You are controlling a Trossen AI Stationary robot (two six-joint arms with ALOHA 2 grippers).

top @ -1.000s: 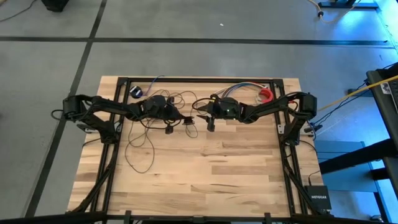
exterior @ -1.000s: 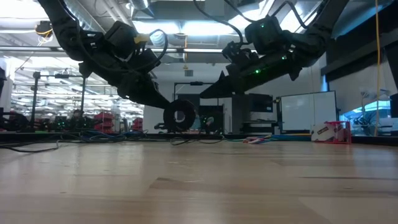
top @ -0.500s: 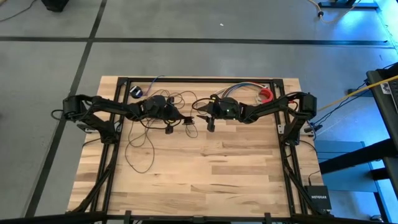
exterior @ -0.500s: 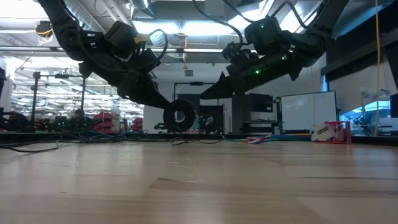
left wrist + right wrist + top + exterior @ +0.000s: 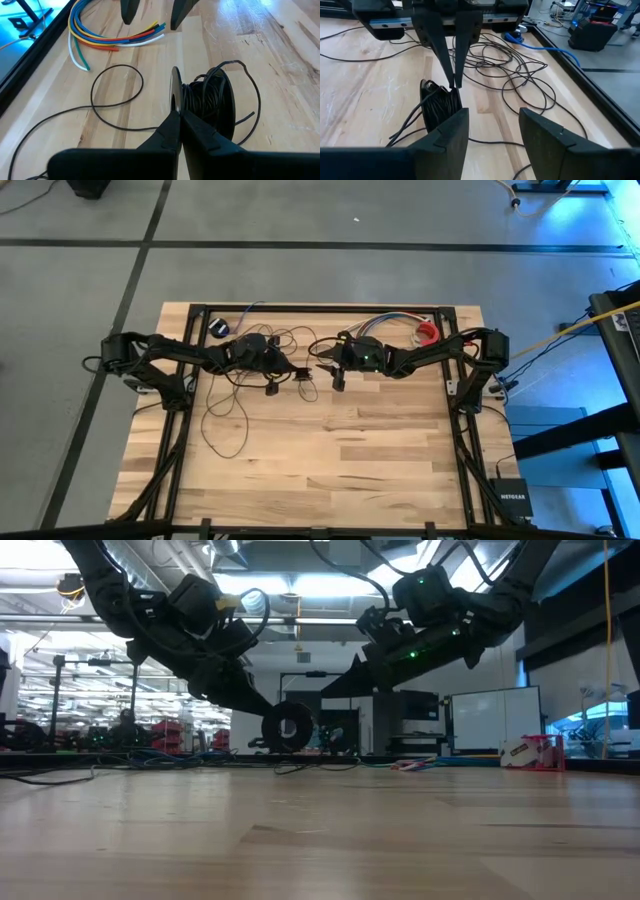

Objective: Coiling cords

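The cord is a thin dark wire lying in loose loops on the wooden table [image 5: 238, 420]. It ends wound on a small black round puck [image 5: 207, 107], which also shows in the right wrist view [image 5: 440, 107] and the low view [image 5: 290, 726]. My left gripper [image 5: 178, 119] is at the table's middle far part, shut on the puck. My right gripper [image 5: 492, 135] is open and empty, level, just to the right of the puck and facing it; it also shows in the high view [image 5: 329, 369]. My left gripper pinches the puck's thin round side disc at its rim [image 5: 174, 95] between its two fingertips. The fingers slant down from the table's left. In the low view the puck stands on edge and seems lifted just clear of the table; wire trails slack from it.
A short bundle of multicoloured wires [image 5: 385, 326] and a red object [image 5: 428, 332] lie at the far right. A blue object [image 5: 218, 328] lies at the far left. A black frame [image 5: 320, 308] borders the table. The table's near half is bare wood [image 5: 340, 470].
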